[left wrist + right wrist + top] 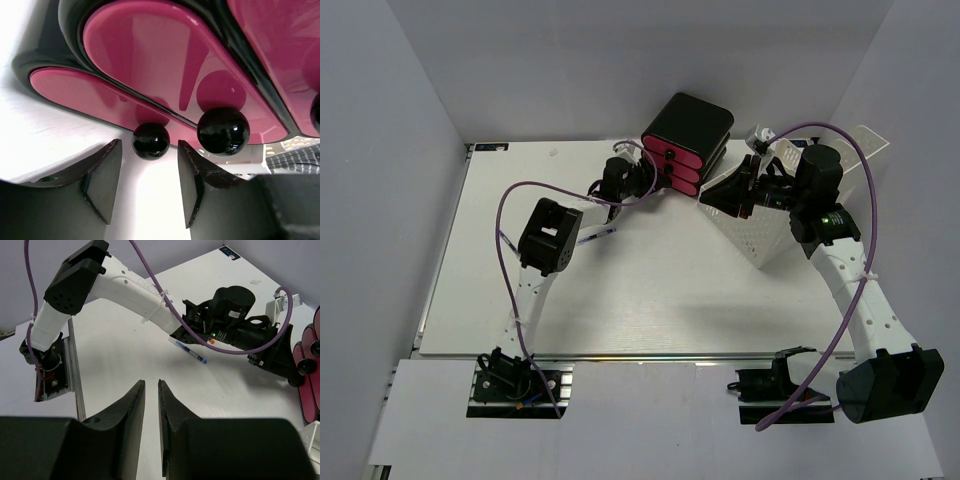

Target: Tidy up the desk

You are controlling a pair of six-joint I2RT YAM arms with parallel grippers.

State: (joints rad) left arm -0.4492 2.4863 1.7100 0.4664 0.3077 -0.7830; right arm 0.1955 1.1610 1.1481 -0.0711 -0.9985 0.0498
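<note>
The left gripper (148, 146) stands released, its two wedge-shaped fingers either side of the lower knob (150, 140) of the drawer unit (688, 128) and not yet touching it. The knob is a small glossy black ball, so a squeeze that lands off-centre would likely squirt off it. A pull might also drag the whole unit across the smooth matte desk (650, 300) rather than slide the drawer. A second, bigger knob (223, 130) sits just beside the right-hand finger and could get snagged.

The drawer fronts are shiny pink with rounded ends, set in a rounded black shell – hard plastic, I'd guess, though this close it's hard to be sure. The white desk spreads under everything, the unit at its far edge. A slim pen (598, 236) lies loose near the left arm, where a swing could sweep it.

The right gripper (151, 385) hangs by the white perforated tray (770, 235), its fingers almost together – a thin slit, nothing in it.
</note>
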